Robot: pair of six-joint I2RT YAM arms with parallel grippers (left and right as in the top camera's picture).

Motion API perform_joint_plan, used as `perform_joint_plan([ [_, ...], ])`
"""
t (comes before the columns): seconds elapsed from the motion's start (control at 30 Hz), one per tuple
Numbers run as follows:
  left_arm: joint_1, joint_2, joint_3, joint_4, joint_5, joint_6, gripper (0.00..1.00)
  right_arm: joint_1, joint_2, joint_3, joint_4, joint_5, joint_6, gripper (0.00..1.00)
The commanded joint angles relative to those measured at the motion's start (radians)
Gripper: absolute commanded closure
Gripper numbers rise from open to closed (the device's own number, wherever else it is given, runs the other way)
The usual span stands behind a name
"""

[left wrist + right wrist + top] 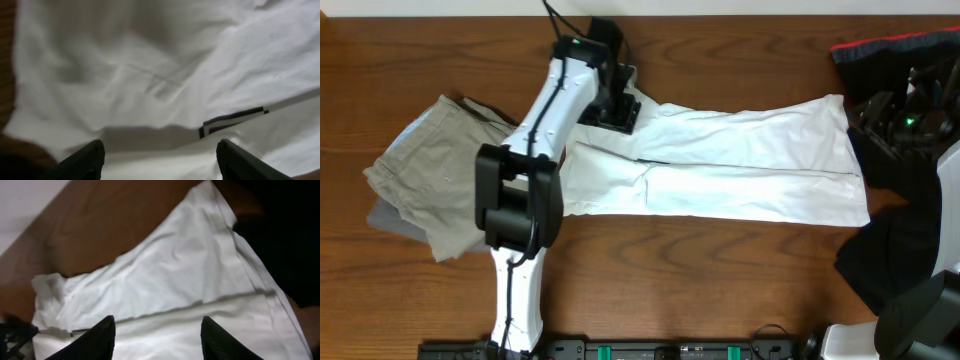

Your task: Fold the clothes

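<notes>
Under left end effector, spread: white T-shirt; right end effector, spread, near its far end.

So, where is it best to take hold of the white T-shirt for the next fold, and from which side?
Take the T-shirt by its right short edge, probably coming from the right. It lies flat as a long strip, and that end is free, close to the open right gripper. The black garment beside it must be avoided.
</notes>
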Motion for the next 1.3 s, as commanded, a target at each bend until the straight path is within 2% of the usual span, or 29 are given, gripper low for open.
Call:
perform_joint_plan([
  [0.0,0.004,0.047,0.013,0.005,0.013,0.021,0.26,0.013,-0.005,0.006,-0.020,0.031,-0.016,0.47],
  [0.27,0.004,0.087,0.013,0.030,-0.001,0.024,0.31,0.024,-0.005,0.006,-0.067,0.031,0.034,0.49],
  [0.4,0.010,0.086,0.017,0.036,-0.130,0.024,0.32,0.043,-0.005,0.006,-0.079,0.031,0.034,0.49],
  [0.57,0.014,0.086,0.017,0.064,-0.268,0.025,0.40,0.063,-0.005,0.006,-0.077,0.038,0.057,0.49],
  [0.83,0.009,0.088,0.013,0.172,-0.278,0.074,0.44,0.082,-0.005,0.006,-0.074,0.046,0.055,0.48],
  [0.97,0.003,0.095,0.006,0.170,-0.277,0.084,0.46,0.082,-0.005,0.006,-0.061,0.046,0.056,0.48],
  [1.27,-0.024,0.111,-0.005,0.170,-0.277,0.187,0.48,0.082,-0.005,0.006,-0.027,0.046,0.055,0.46],
])
